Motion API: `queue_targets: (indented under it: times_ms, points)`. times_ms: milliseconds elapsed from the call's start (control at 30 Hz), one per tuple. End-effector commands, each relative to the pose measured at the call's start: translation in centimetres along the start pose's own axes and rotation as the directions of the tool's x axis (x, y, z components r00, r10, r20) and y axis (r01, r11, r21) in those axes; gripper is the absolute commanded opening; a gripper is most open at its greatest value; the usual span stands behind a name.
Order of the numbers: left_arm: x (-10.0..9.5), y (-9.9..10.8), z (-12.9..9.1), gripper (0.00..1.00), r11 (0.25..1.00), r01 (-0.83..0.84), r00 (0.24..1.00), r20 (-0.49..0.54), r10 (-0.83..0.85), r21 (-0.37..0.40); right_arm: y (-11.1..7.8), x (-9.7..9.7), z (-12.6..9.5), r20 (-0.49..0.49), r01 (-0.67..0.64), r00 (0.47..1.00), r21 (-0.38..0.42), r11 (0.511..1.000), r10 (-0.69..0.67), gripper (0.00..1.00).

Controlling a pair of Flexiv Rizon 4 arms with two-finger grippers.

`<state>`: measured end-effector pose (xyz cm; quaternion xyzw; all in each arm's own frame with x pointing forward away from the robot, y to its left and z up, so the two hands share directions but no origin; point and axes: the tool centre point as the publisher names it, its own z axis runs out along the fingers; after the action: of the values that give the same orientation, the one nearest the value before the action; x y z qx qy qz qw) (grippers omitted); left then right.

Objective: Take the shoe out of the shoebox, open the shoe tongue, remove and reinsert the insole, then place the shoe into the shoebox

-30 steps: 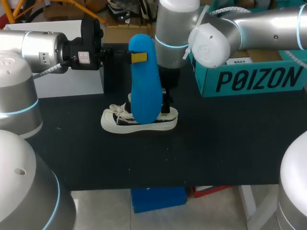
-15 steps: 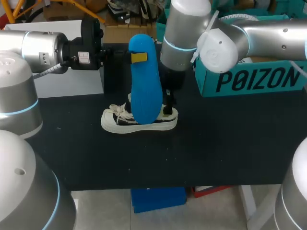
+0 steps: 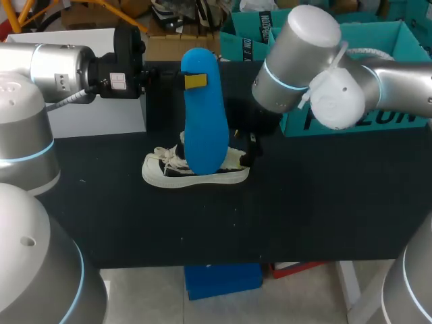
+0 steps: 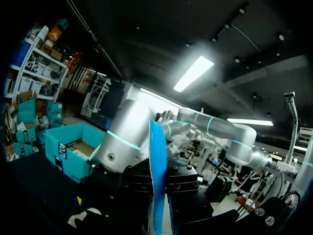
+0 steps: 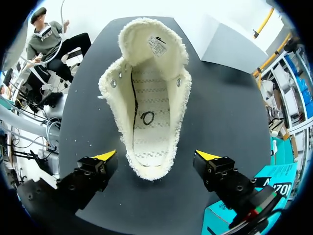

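Blue insole point(image 3: 204, 135) upright, seemingly in left gripper point(image 3: 194, 81)

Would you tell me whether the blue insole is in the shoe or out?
Out: the blue foam insole is held upright in the left gripper; the fleece-lined shoe shows a bare inside.

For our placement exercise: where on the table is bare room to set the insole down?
Free: the strip between the shoe and the table's near edge, and the patch before the shoebox. Crowded: around the shoe's heel, by the insole and right gripper.
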<state>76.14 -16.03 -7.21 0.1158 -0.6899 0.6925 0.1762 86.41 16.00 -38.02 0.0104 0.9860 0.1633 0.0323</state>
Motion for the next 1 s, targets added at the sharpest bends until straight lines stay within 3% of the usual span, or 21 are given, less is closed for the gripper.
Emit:
queue_targets:
  times_ms: [33, 400, 1000]
  points:
    - [0.1, 0.0, 0.1, 0.0, 1.0, 0.0, 1.0, 0.006, 0.0, -0.001, -1.0, 0.5, 0.8, 0.023, -0.002, 1.0, -0.147, 0.989, 0.005, 1.0]
    - [0.1, 0.0, 0.1, 0.0, 1.0, 0.0, 1.0, 0.006, 0.0, -0.001, -2.3, 0.3, 1.7, 0.05, 0.001, 0.999, -0.317, 0.948, 0.015, 1.0]
    - [0.1, 0.0, 0.1, 0.0, 1.0, 0.0, 1.0, 0.006, 0.0, -0.001, -3.1, -0.1, 3.4, 0.018, -0.012, 1.0, -0.416, 0.909, 0.022, 1.0]
